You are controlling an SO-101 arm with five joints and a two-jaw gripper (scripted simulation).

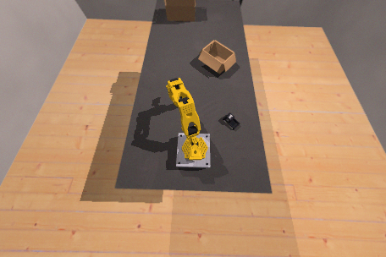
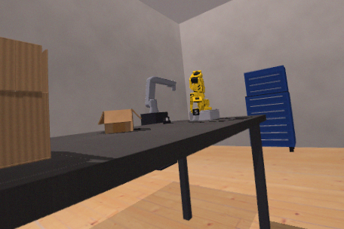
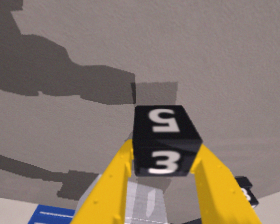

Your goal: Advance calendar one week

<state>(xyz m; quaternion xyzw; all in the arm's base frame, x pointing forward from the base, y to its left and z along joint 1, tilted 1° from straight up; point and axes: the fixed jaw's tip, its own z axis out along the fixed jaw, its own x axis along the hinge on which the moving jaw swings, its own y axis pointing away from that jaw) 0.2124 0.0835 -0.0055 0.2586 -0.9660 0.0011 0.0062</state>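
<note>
From above, we see the yellow robot arm [image 1: 189, 113] [image 2: 197, 84] reaching out from its pale grey square base plate [image 1: 180, 162], our landmark. The fingers of its yellow gripper [image 3: 163, 162] are clamped on a black cube with white digits [image 2: 195, 112] [image 3: 166, 141]. Only the wrist view gives us two of its faces, an inverted 5 and, beneath it, a 3; the exterior view gives us a single 5, and from overhead we cannot make the cube out.

The small black calendar [image 1: 231, 121] [image 2: 167, 121] [image 3: 247, 192] lies to the right of the base plate and farther up the table in the top view. The wrist view catches just its edge, with part of a white digit. Beyond it we note an open tan cardboard box [image 1: 217, 57] [image 2: 118, 121]. The blue drawer cabinet [image 2: 268, 107] [image 3: 51, 215] shows in the exterior and wrist views, never from above.
</note>
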